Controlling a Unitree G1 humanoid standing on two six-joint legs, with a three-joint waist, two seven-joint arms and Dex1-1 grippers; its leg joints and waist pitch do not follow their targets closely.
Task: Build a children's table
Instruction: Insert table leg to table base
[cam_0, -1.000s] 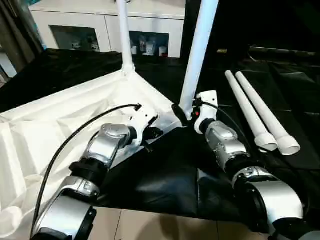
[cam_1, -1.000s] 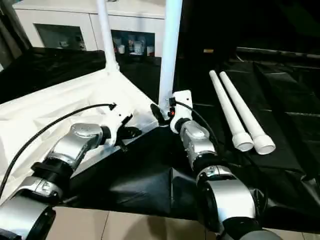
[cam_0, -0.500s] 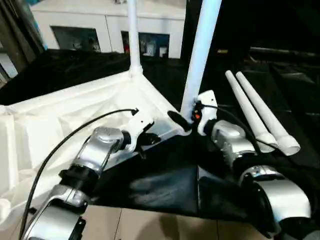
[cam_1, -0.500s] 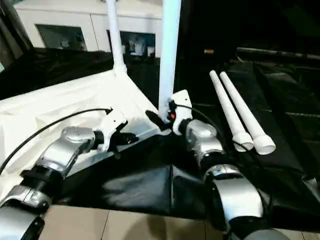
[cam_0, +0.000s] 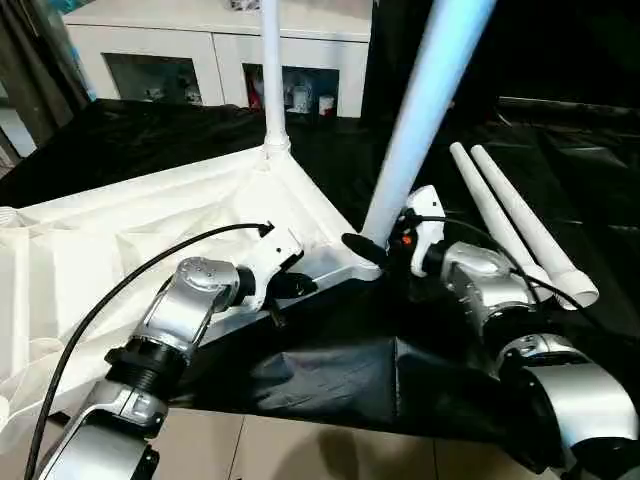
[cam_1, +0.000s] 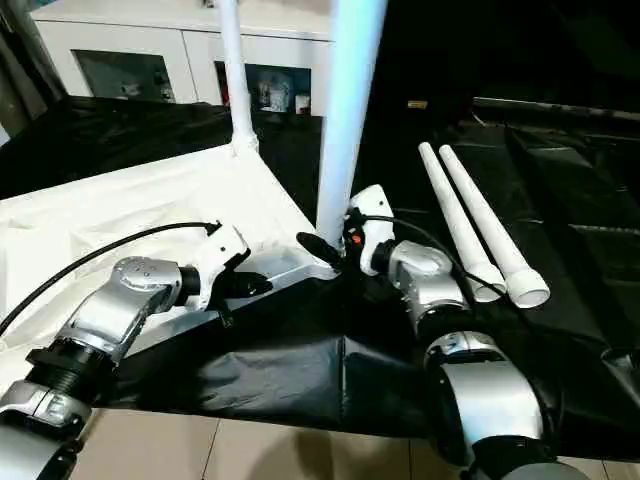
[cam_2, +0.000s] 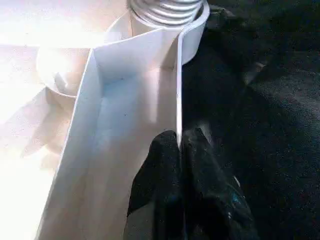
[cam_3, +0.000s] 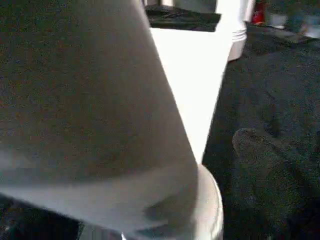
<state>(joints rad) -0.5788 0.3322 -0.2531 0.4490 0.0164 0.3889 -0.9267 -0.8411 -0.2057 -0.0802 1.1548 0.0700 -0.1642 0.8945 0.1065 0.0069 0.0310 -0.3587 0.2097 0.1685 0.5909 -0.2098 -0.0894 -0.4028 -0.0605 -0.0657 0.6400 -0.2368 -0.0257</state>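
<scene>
Children's table (cam_0: 150, 215) upside down on black-draped counter (cam_0: 330, 370), ribbed underside up, one corner tipped toward the robot.

1 leg already seated in corner socket: far leg (cam_0: 271, 70) upright at back corner; near leg (cam_0: 425, 110) leaning right at front corner, not yet screwed in. 2 loose legs (cam_0: 515, 225) side by side on the black cover, right of the tabletop, touching each other, flared ends nearest the robot.

Left hand (cam_2: 179, 150) pinched shut on the thin edge rim of the tabletop, just beside the near-leg socket; black fingers (cam_2: 155, 185) either side of the rim wall. Bare socket thread visible beyond the fingers.

Right hand (cam_0: 375, 245) at base of near leg, spread wide around the tube; one black finger (cam_0: 362, 247) lying against the socket collar on the tabletop side. Cannot tell if both fingers actually press the tube.

White cabinet (cam_0: 215, 45) with glass-fronted compartments behind the counter, small items inside. Pale floor (cam_0: 300, 450) along bottom edge.
</scene>
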